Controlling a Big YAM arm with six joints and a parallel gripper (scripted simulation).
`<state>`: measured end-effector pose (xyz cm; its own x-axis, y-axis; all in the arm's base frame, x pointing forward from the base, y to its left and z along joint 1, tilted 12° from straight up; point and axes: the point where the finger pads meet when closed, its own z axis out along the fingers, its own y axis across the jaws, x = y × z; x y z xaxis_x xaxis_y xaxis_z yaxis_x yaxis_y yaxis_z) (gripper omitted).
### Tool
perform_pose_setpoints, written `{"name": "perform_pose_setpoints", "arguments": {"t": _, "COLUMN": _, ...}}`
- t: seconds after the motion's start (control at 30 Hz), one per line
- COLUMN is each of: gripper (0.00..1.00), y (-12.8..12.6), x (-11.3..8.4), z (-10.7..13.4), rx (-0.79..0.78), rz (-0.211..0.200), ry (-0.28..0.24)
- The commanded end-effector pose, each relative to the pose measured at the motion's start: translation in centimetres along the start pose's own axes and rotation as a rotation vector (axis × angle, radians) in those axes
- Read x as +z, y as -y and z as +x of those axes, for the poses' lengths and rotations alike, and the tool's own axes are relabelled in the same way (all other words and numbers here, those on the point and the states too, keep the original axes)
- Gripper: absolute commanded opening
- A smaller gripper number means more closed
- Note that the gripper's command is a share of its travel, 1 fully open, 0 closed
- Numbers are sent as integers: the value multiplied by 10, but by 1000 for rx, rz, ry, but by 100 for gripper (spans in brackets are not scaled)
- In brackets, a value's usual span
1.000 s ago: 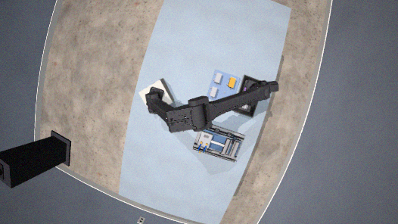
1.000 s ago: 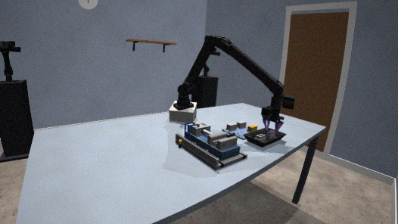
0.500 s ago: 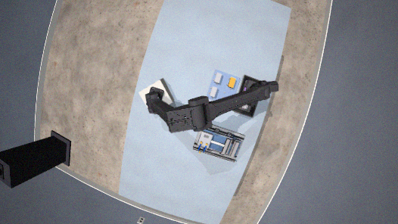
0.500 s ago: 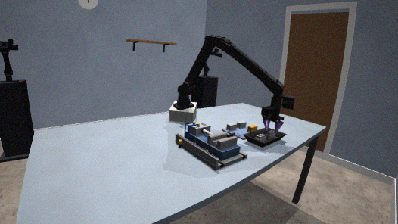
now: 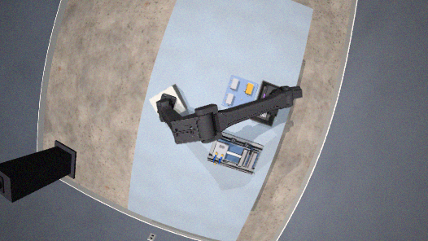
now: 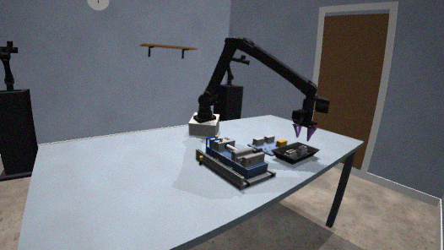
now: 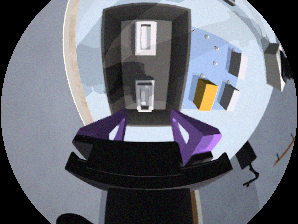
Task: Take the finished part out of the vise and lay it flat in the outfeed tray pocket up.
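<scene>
Wrist view: two pale parts lie in the outfeed tray (image 5: 260,93) (image 6: 295,158) (image 7: 112,65), one near (image 7: 145,95) the fingertips, one farther in (image 7: 146,38); both lie flat, pockets up. Which is the part from the vise (image 5: 235,154) (image 6: 236,158), I cannot tell. Top view: the arm (image 5: 252,107) (image 6: 274,63) covers much of the tray and hides the fingers. Exterior view alone shows height: the gripper (image 6: 304,134) (image 7: 148,112) hangs above the tray, purple fingertips apart from it and both parts. Fingers spread, part-way to wide; nothing between them, nothing touched. Tray sits near the worktop's (image 5: 175,171) (image 6: 114,182) long edge opposite the arm's base, toward the far right corner in the exterior view. Vise near that same edge, farther from the corner. Blue plate (image 5: 240,90) (image 6: 263,147) (image 7: 200,65), carrying two grey blocks and a yellow one in the wrist view, just beside the tray; top view shows the blocks too.
</scene>
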<state>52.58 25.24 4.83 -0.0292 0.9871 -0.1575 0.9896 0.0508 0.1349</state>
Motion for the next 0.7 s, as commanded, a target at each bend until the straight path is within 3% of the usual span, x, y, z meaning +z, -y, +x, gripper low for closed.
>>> {"name": "perform_pose_setpoints", "arguments": {"t": 0.0, "gripper": 64, "y": -26, "x": -68, "z": 13, "rx": 22, "rz": -90, "ry": -47}}
{"name": "perform_pose_setpoints", "arguments": {"t": 0.07, "gripper": 64, "y": -26, "x": -68, "z": 13, "rx": 22, "rz": -90, "ry": -47}}
{"name": "perform_pose_setpoints", "arguments": {"t": 0.47, "gripper": 64, "y": -22, "x": -128, "z": 10, "rx": 23, "rz": -92, "ry": -49}}
{"name": "perform_pose_setpoints", "arguments": {"t": 0.63, "gripper": 64, "y": -24, "x": -135, "z": 4, "rx": 34, "rz": -91, "ry": -47}}
{"name": "perform_pose_setpoints", "arguments": {"t": 0.67, "gripper": 64, "y": -16, "x": -126, "z": 1, "rx": 30, "rz": -67, "ry": -34}}
